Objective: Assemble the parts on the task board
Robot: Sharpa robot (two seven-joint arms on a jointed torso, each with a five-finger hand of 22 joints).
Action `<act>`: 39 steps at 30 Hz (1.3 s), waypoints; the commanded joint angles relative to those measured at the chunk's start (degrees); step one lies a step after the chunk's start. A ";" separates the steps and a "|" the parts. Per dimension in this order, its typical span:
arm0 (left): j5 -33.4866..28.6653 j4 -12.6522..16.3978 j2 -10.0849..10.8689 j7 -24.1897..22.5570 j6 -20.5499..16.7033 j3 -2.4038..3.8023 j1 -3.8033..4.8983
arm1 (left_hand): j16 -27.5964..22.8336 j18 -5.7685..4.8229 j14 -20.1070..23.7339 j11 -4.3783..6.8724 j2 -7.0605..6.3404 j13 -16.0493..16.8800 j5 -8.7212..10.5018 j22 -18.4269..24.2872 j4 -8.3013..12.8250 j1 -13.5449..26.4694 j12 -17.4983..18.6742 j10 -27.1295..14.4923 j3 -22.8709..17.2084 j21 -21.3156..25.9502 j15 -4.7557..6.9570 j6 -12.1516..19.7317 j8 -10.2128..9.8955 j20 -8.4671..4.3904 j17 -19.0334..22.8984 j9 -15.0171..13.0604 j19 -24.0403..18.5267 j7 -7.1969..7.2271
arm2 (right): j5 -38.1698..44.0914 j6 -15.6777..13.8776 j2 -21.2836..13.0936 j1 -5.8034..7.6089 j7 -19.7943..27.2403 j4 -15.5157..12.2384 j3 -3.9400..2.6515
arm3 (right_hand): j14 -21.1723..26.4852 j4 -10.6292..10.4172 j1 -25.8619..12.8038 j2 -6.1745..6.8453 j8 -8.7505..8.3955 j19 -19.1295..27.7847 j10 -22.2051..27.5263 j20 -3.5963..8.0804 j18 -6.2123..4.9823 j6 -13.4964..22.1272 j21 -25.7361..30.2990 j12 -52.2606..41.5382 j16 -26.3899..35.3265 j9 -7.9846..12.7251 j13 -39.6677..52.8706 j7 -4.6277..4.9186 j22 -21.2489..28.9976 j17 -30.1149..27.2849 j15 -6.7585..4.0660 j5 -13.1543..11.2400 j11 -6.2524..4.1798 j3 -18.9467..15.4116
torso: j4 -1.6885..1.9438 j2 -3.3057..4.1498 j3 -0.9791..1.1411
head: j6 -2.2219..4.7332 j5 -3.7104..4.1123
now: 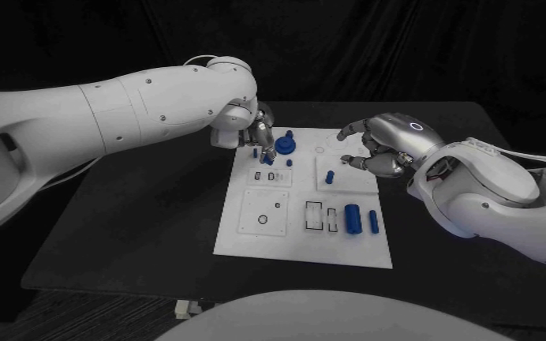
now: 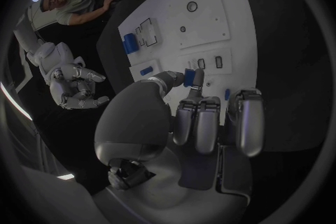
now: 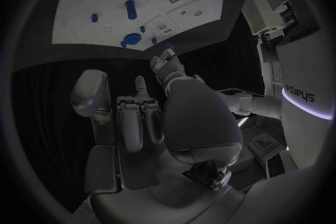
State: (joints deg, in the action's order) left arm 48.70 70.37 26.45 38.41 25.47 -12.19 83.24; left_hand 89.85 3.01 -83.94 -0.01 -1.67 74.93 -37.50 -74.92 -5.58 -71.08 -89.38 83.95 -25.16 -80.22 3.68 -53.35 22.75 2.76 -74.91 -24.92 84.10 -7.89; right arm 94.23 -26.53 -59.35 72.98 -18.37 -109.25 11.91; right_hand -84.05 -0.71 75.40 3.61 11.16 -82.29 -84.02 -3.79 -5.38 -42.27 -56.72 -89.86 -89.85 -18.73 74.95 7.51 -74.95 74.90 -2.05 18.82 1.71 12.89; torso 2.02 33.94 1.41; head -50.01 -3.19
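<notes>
The white task board [image 1: 298, 234] lies in the middle of the black table. My left hand [image 1: 259, 131] hovers over its far left corner, pinching a small blue part [image 2: 189, 78] between thumb and a finger. Just beside it a round blue part [image 1: 285, 145] stands in the board. A small blue peg [image 1: 330, 176] stands further right. Two blue cylinders [image 1: 354, 219] lie near the board's right edge. My right hand [image 1: 376, 151] hangs at the board's far right edge, fingers loosely bent and apart, holding nothing. The left hand [image 3: 170, 65] also appears in the right wrist view.
Rectangular slots [image 1: 314, 214] and a round hole [image 1: 263, 219] mark the board's near half. Bare black table [image 1: 148, 222] lies to the left and right of the board. A dark curtain hangs behind.
</notes>
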 commanded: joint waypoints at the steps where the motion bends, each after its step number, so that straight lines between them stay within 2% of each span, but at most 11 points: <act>1: 2.82 -1.34 -1.06 3.34 1.39 0.05 -0.05 | 0.15 -0.74 -6.06 0.67 -0.16 14.52 -0.48 -12.06 3.19 0.85 -0.11 5.57 -2.83 -0.30 0.64 -5.37 0.28 -0.56 -15.09 -0.35 1.05 4.62 | -0.45 0.13 -0.07 0.09 -1.29 0.07 -0.04 | -5.95 -0.21 0.51 -0.23 0.23 0.17 -5.98 -0.04 -0.38 -0.53 0.04 -0.14 -0.15 0.07 15.05 -0.04 -7.34 15.10 -0.08 0.21 0.11 -0.16 | -0.11 -0.22 0.42 | 0.01 -0.31; 3: 2.96 -2.08 -1.69 3.92 1.64 0.04 -0.22 | 0.15 -0.74 -6.06 0.85 -0.36 14.59 -0.95 -12.07 3.78 1.35 -0.18 5.64 -3.41 -0.32 0.77 -5.74 0.24 -0.70 -15.09 -0.59 1.11 4.77 | -0.58 0.06 0.03 0.09 -1.24 0.22 -0.04 | -5.95 -0.23 0.50 -0.23 0.24 0.19 -5.98 -0.05 -0.39 -0.59 0.12 -0.14 -0.15 0.08 15.05 -0.03 -7.33 15.10 -0.06 0.19 0.13 -0.18 | -0.13 -0.22 0.48 | 0.01 -0.37; 5: 3.05 -2.74 -2.37 4.36 1.98 0.04 -0.50 | 0.15 -0.82 -6.06 1.07 -0.66 15.07 -1.88 -12.16 4.44 2.12 -0.62 6.05 -4.02 -0.62 0.99 -6.31 0.26 -0.91 -15.09 -0.91 1.34 4.97 | -0.66 0.13 0.19 0.09 -1.22 0.42 -0.04 | -5.95 -0.23 0.50 -0.23 0.24 0.19 -5.98 -0.05 -0.39 -0.59 0.12 -0.14 -0.15 0.08 15.05 -0.03 -7.33 15.10 -0.06 0.19 0.13 -0.18 | -0.08 -0.07 0.29 | 0.01 -0.34; 8: 3.11 -3.46 -3.27 4.70 2.23 0.03 -0.95 | 0.15 -0.87 -6.06 1.24 -0.83 15.07 -2.64 -12.22 5.12 2.89 -0.62 6.05 -4.62 -0.83 1.20 -6.74 0.25 -1.11 -15.09 -1.28 1.53 5.15 | -0.89 0.21 0.42 0.09 -1.18 0.74 -0.04 | -5.95 -0.26 0.49 -0.24 0.26 0.20 -5.98 -0.06 -0.40 -0.65 0.20 -0.14 -0.15 0.08 15.05 -0.02 -7.31 15.10 -0.05 0.18 0.15 -0.19 | 0.01 -0.01 0.15 | 0.01 -0.23; 15: 3.17 -4.86 -4.73 5.05 2.29 0.03 -2.23 | 0.15 -0.92 -6.06 1.50 -1.04 14.98 -4.29 -12.28 6.35 4.23 -0.53 5.98 -5.60 -0.97 1.60 -7.58 0.48 -1.50 -15.09 -2.21 1.72 5.44 | -1.27 0.86 0.65 0.08 -1.36 1.29 -0.03 | -5.95 -0.35 0.45 -0.29 0.29 0.22 -5.98 -0.07 -0.42 -0.76 0.33 -0.14 -0.15 0.10 15.05 0.00 -7.28 15.10 -0.02 0.16 0.19 -0.21 | 0.19 -0.06 0.36 | 0.01 -0.54; 18: 3.18 -5.36 -4.80 5.12 2.75 0.03 -2.94 | 0.15 -0.92 -6.06 1.60 -0.96 15.07 -3.67 -12.27 6.81 4.94 -0.62 6.05 -6.00 -0.92 1.79 -8.02 0.56 -1.68 -15.09 -2.62 1.74 5.58 | -1.80 1.04 0.73 0.07 -1.39 1.46 -0.03 | -5.95 -0.38 0.44 -0.32 0.30 0.22 -5.98 -0.08 -0.42 -0.79 0.36 -0.14 -0.15 0.11 15.05 0.00 -7.27 15.10 -0.01 0.16 0.19 -0.21 | 0.20 -0.05 0.47 | 0.01 -0.58; 25: 3.18 -6.60 -4.26 5.18 2.10 0.02 -4.60 | 0.15 -0.91 -6.06 1.69 -0.63 15.07 -1.96 -12.27 7.66 6.84 -0.62 6.05 -7.23 -0.76 1.96 -8.72 -0.39 -1.91 -15.09 -2.81 1.68 5.69 | -2.46 1.43 1.36 0.03 -1.34 2.02 -0.03 | -5.95 -0.51 0.43 -0.47 0.31 0.21 -5.98 -0.10 -0.41 -0.90 0.33 -0.14 -0.15 0.15 15.05 0.03 -7.28 15.10 0.03 0.21 0.24 -0.19 | 0.09 -0.08 0.33 | 0.01 -0.69; 31: 3.18 -7.01 -3.96 5.15 -0.16 0.02 -5.41 | 0.15 -0.94 -6.06 1.75 -0.64 15.07 -1.82 -12.32 8.04 7.21 -0.62 6.05 -7.51 -0.90 2.01 -9.02 -0.67 -1.95 -15.09 -2.82 1.76 5.76 | -3.16 1.65 1.69 -0.02 -1.23 2.40 -0.03 | -5.95 -0.59 0.47 -0.60 0.33 0.24 -5.98 -0.12 -0.43 -1.01 0.49 -0.14 -0.15 0.19 15.05 0.03 -7.24 15.10 0.05 0.32 0.26 -0.15 | 0.12 -0.16 0.52 | 0.01 -1.01; 33: 3.18 -7.09 -3.97 5.14 -0.29 0.01 -5.60 | 0.15 -0.89 -6.06 1.78 -0.65 15.07 -2.09 -12.25 8.29 7.59 -0.62 6.05 -7.79 -0.68 2.06 -9.34 -0.90 -1.99 -15.09 -2.80 1.67 5.81 | -3.95 1.61 1.80 -0.03 -1.07 2.51 -0.03 | -5.95 -0.63 0.46 -0.65 0.33 0.23 -5.98 -0.13 -0.42 -1.05 0.44 -0.14 -0.15 0.20 15.05 0.04 -7.25 15.10 0.06 0.35 0.27 -0.14 | 0.17 -0.14 0.50 | 0.01 -0.99; 36: 3.18 -7.03 -3.99 5.14 -0.55 0.01 -5.86 | 0.15 -0.67 -6.06 1.77 -0.59 14.57 -1.36 -11.93 9.03 9.08 -0.09 5.67 -8.72 0.47 2.02 -10.25 -2.51 -1.97 -15.09 -2.17 1.10 5.76 | -4.62 1.60 1.98 -0.04 -0.93 2.63 -0.03 | -5.95 -0.95 0.30 -0.87 0.34 0.24 -5.98 -0.18 -0.43 -1.24 0.54 -0.14 -0.15 0.28 15.05 0.08 -7.23 15.10 0.13 0.45 0.38 -0.16 | 0.22 -0.11 0.48 | 0.01 -0.95; 39: 3.18 -7.15 -4.11 5.08 -1.36 0.01 -6.23 | 0.15 -0.63 -6.06 1.70 -0.21 13.65 -0.49 -11.88 9.50 9.96 0.92 5.00 -9.17 0.69 1.91 -10.67 -3.93 -1.91 -15.09 -1.54 0.99 5.69 | -5.04 1.55 2.16 -0.05 -0.83 2.75 -0.03 | -5.95 -1.08 0.29 -1.01 0.34 0.25 -5.98 -0.21 -0.44 -1.35 0.62 -0.14 -0.15 0.34 15.05 0.10 -7.21 15.10 0.18 0.59 0.42 -0.12 | 0.19 -0.04 0.33 | 0.01 -1.13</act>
State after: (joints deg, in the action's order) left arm 51.87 63.25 22.51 40.18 25.64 -12.22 77.26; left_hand 89.85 3.04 -84.05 1.42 -2.06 74.92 -38.26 -74.91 0.83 -61.56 -88.68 83.95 -31.23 -79.76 5.42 -57.45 19.16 1.11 -74.90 -26.63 84.08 -8.30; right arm 90.39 -25.26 -57.24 72.97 -18.73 -106.56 11.93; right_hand -84.05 -1.36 75.86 3.15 11.16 -82.29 -84.02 -3.79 -5.38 -43.30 -56.46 -89.86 -89.85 -18.44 74.92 7.70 -74.92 74.90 -2.05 19.04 1.71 12.74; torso 2.20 33.83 1.85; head -50.01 -4.20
